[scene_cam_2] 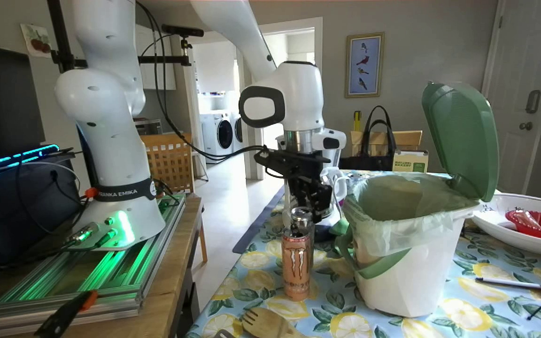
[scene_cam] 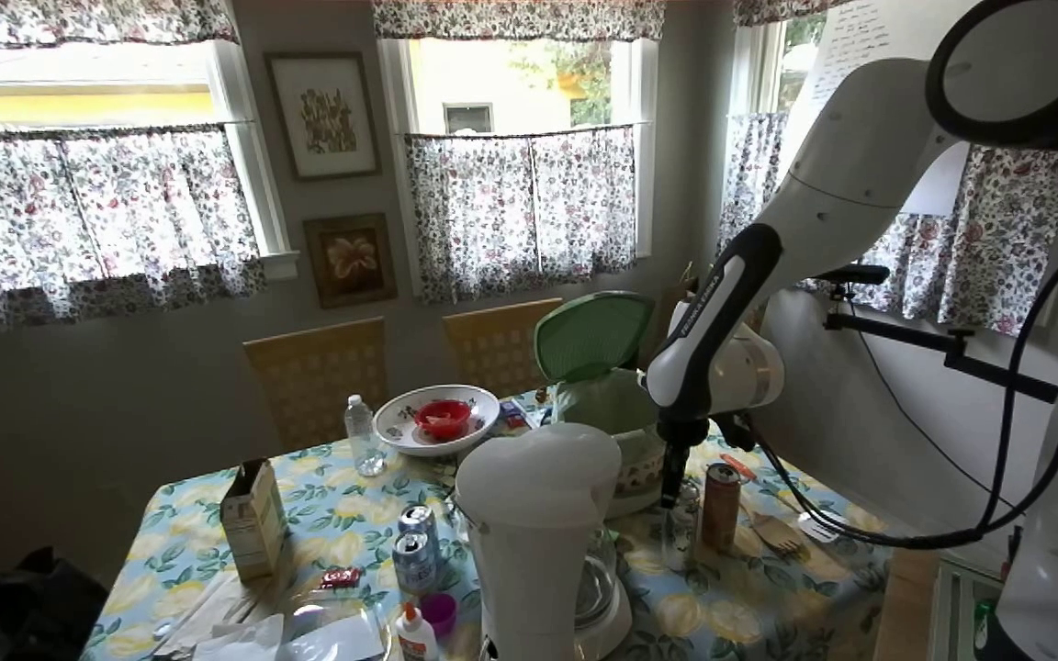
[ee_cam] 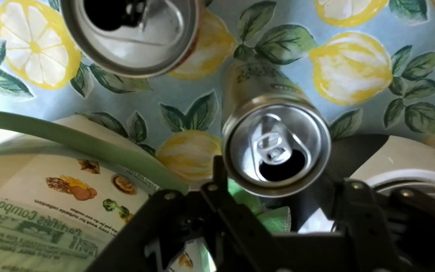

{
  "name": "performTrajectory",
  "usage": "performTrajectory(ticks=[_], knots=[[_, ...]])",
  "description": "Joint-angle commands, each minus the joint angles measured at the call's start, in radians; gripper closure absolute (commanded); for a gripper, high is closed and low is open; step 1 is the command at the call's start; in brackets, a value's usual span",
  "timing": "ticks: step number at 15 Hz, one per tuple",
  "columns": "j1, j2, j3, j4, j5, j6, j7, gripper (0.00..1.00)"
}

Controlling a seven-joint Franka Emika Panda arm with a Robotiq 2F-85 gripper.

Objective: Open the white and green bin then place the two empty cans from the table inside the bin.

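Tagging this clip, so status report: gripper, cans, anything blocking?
Gripper shut on silver can. Bin open. Orange can upright close beside silver one, might get knocked.

The gripper [ee_cam: 277, 176] is clasping a silver can [ee_cam: 274, 151] (an opened one); another can [ee_cam: 134, 47] is standing nearby on the cloth-covered table [ee_cam: 157, 96], a green-handled bin [ee_cam: 77, 139] sitting alongside.

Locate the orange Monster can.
In an exterior view, the orange can stands upright on the tablecloth, left of the white and green bin and in front of the silver can.
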Motion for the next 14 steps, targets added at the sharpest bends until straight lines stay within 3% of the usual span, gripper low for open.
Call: performTrajectory(ticks=[1, 6, 7, 14], knots=[[0.016, 0.022, -0.022, 0.013, -0.040, 0.013, 0.064, 0.69], [0.023, 0.001, -0.038, 0.009, -0.071, 0.000, 0.119, 0.69], [-0.060, -0.013, 0.036, 0.006, -0.130, -0.005, 0.172, 0.69], [-0.097, -0.146, 0.075, -0.015, -0.312, -0.088, 0.340, 0.69]])
